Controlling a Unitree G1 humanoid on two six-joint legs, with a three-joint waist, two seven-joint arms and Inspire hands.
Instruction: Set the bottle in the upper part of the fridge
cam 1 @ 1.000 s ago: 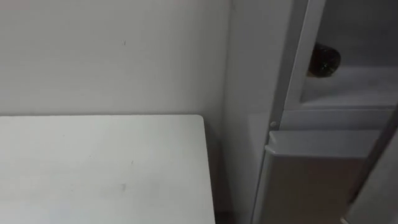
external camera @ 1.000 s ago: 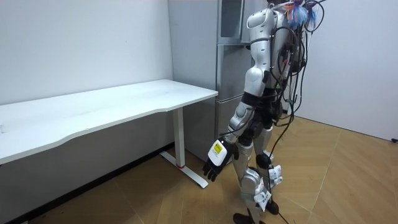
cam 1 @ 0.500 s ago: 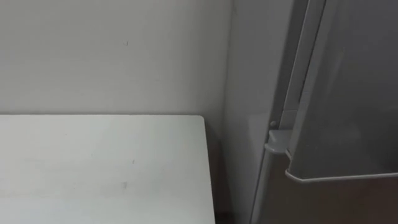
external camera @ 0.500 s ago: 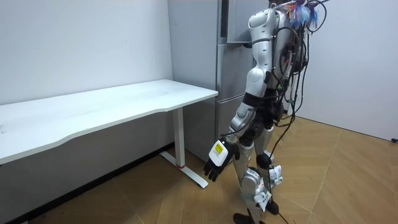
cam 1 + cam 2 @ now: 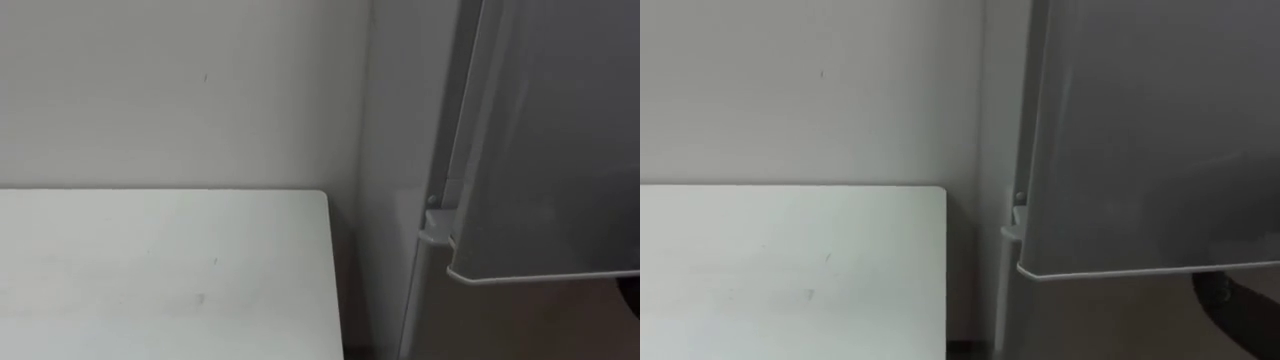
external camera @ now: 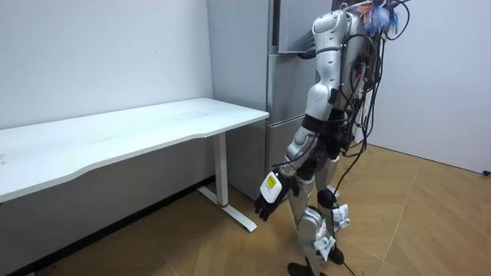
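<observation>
The grey upper fridge door [image 5: 550,150] stands almost closed, its lower edge still a little out from the fridge body [image 6: 285,84]. It hides the compartment and the bottle. A dark shape at the lower right, just under the door's edge, is my right hand [image 5: 1238,310]; most of it lies outside the view. My left hand [image 6: 268,201] hangs open and empty beside my leg in the room view. I stand right in front of the fridge.
A white table [image 5: 150,270] stands to my left, its right edge close to the fridge's side. A plain white wall [image 5: 180,90] runs behind it. Wooden floor [image 6: 430,215] lies open behind me on the room view's right.
The upper door has swung from open to nearly closed, covering the compartment where the dark bottle lay on the shelf a second ago. My left hand has stayed hanging.
</observation>
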